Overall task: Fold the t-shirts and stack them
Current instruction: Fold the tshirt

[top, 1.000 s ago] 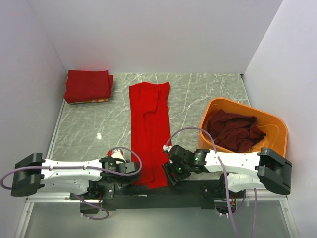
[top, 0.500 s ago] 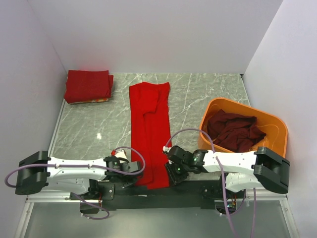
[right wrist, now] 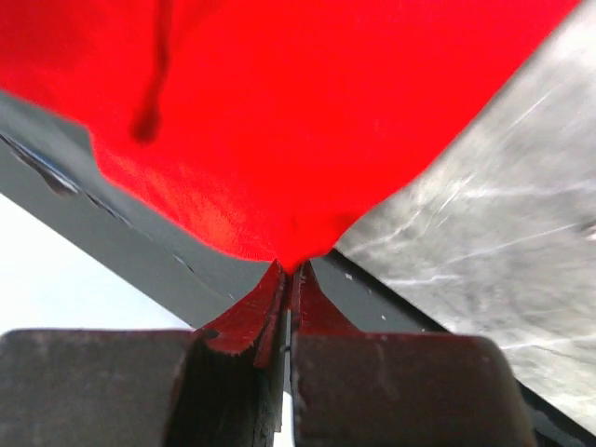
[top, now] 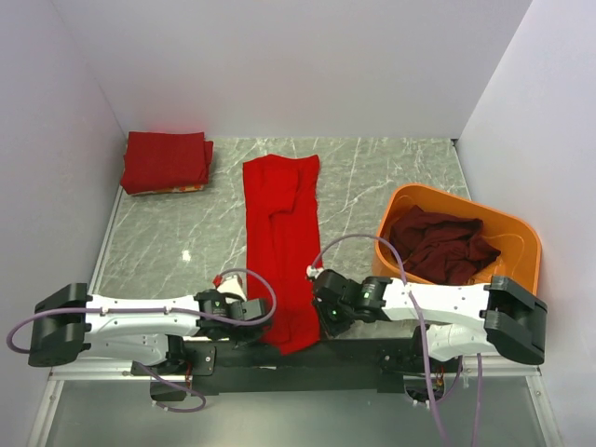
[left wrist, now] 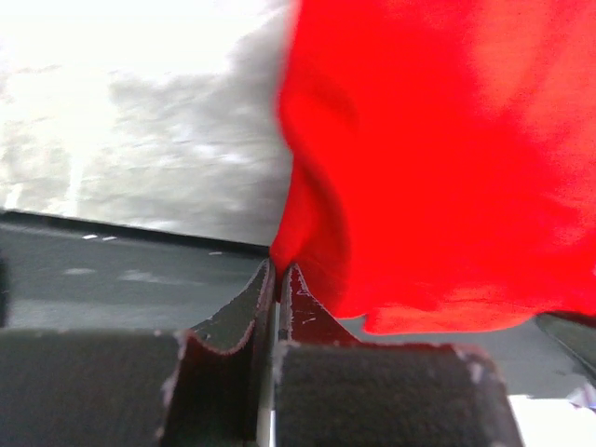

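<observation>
Shirt, bright red and folded lengthwise into a long strip, lies down the middle of my grey marbled desk, running from the far side toward the arm bases. My left hand is clamped on the near left corner, and I see red cloth squeezed between its nearly touching fingers. My right hand is pinched onto the near right corner the same way. Between the 2 hands the near end bunches and narrows. 1 pile of folded red shirts sits in the far left corner. At the right, an orange tub holds crumpled maroon shirts.
</observation>
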### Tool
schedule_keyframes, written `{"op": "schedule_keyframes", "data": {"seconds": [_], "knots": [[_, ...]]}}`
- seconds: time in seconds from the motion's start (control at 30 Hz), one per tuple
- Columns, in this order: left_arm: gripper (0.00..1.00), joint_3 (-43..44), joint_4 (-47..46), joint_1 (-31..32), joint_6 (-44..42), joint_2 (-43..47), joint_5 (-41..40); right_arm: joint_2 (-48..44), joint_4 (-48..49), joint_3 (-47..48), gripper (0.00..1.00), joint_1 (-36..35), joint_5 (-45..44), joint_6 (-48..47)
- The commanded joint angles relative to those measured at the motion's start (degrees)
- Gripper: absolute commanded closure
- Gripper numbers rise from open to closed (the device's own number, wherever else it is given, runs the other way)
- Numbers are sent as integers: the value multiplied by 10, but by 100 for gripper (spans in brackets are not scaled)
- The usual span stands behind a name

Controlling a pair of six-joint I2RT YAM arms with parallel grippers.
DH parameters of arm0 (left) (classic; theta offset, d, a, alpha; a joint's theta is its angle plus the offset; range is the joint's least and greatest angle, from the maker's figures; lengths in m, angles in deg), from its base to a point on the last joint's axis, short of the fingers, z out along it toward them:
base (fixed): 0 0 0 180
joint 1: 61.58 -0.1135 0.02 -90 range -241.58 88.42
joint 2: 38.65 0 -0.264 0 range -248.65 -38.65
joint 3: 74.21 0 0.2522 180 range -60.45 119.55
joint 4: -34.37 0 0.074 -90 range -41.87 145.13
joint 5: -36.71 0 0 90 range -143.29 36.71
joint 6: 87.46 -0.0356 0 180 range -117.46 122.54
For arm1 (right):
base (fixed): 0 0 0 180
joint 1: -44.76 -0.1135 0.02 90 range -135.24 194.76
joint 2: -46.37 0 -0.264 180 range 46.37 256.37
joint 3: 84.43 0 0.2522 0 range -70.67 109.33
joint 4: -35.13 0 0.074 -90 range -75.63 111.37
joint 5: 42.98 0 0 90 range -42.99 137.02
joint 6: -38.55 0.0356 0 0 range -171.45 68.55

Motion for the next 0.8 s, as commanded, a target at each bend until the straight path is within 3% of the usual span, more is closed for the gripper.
{"op": "schedule_keyframes", "data": {"seconds": [0.0,0.4,0.77], "knots": [[99,46,-20,-18,-28,15,-57,-10,-34,65,100,2,-88,-15],[99,114,-112,-194,-201,26,-128,61,-4,209,100,100,-191,-65],[99,222,-173,-359,-364,-98,-88,141,20,305,100,200,-182,-117]]}}
